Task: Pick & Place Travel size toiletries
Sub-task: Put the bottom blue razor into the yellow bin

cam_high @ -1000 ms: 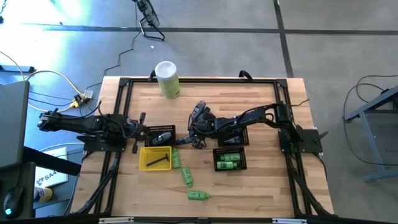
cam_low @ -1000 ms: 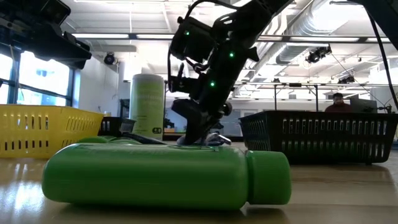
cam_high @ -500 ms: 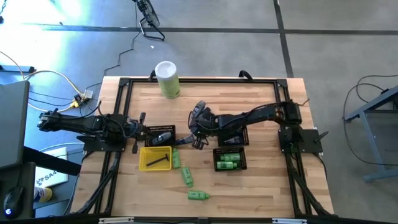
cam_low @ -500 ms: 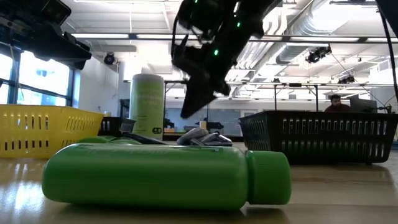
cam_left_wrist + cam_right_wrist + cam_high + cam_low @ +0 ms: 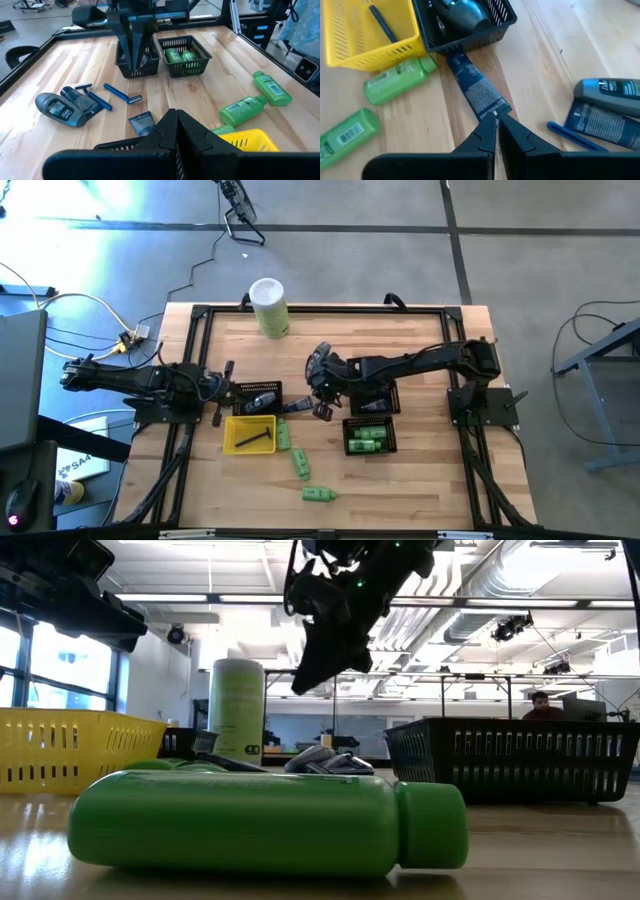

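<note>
The left gripper (image 5: 228,392) waited at the left edge of the bench (image 5: 420,470), jaws clenched on nothing, just beside a black mesh basket (image 5: 257,396) holding a dark grey bottle (image 5: 462,11). In front of that basket sat the yellow tray (image 5: 249,434) with a dark stick-like item (image 5: 256,439) lying in it. Three green bottles (image 5: 303,463) lay loose on the bench, one touching the tray's right side, the next nearer the front edge, the third (image 5: 319,494) nearest the front. A dark blue tube (image 5: 477,90) lay on the wood just beside the basket's corner. The right gripper (image 5: 322,408) hung above the bench near mid-table, over the blue tube's end, jaws clenched and empty as seen from its wrist camera. Near it lay a grey bottle (image 5: 609,90), a bluish packet (image 5: 601,123) touching it, and a blue razor (image 5: 123,94). Further right stood two more black mesh baskets, the front one (image 5: 369,437) holding green bottles (image 5: 178,54). The tall pale-green canister (image 5: 269,307) stood upright near the bench's back edge.
</note>
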Robot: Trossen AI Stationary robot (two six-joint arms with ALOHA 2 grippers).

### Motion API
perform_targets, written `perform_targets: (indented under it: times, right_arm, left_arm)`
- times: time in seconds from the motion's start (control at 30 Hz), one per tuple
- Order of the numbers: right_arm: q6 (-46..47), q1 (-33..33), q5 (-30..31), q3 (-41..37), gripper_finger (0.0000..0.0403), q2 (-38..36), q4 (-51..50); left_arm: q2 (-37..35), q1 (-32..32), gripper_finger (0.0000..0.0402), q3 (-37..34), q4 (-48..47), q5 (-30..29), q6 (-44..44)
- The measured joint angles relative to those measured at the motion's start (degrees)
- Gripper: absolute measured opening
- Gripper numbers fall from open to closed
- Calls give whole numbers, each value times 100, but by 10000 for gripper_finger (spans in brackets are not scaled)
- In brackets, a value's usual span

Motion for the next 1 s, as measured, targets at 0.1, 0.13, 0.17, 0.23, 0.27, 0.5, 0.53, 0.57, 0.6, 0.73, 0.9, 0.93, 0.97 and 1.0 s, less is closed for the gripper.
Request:
perform_targets:
  times: [0.1, 0.13, 0.17, 0.23, 0.27, 0.5, 0.53, 0.57, 0.6, 0.73, 0.9, 0.93, 0.97, 1.0]
  right_arm:
    - [11, -9, 1, -5, 5, 63, -50]
    - [13, -21, -4, -9, 5, 64, -60]
    - [15, -28, -3, -8, 5, 70, -17]
    - [17, -28, -5, 5, 5, 89, 1]
    - [17, -28, -13, 4, 5, 102, -26]
    - [16, -66, -188, 2, 7, 155, -67]
    - [6, -66, -164, 2, 11, 155, -57]
    - [-3, -66, -120, 2, 17, 155, -37]
    - [-20, -66, -68, 2, 25, 155, -37]
    - [-239, -66, 117, 2, 71, 155, -41]
    - [-214, -114, 144, 2, 128, 155, -42]
    - [-152, -132, 162, 2, 132, 155, -42]
    - [-128, -148, 167, 2, 133, 155, -49]
    - [-126, -159, 162, 2, 133, 155, -56]
  left_arm:
    - [0, 0, 0, 0, -1, 0, -2]
    - [0, 0, 0, 0, 1, 0, -4]
    - [1, 0, 0, 0, 1, 0, -6]
    - [2, 1, 0, 0, 1, 0, -9]
    - [0, 2, 0, 0, 1, 0, -12]
    - [1, 1, 0, 0, 1, 0, -13]
    - [0, 0, 0, 0, 1, 0, -13]
    - [0, 0, 0, 0, 1, -1, -13]
    - [2, 1, 0, 0, 1, 0, -13]
    - [0, 2, 0, 0, 1, 0, -11]
    - [2, 1, 0, 0, 1, 0, -11]
    - [1, 1, 0, 0, 1, -1, -11]
    - [1, 2, 0, 0, 1, 0, -11]
    - [1, 0, 0, 0, 1, 0, -10]
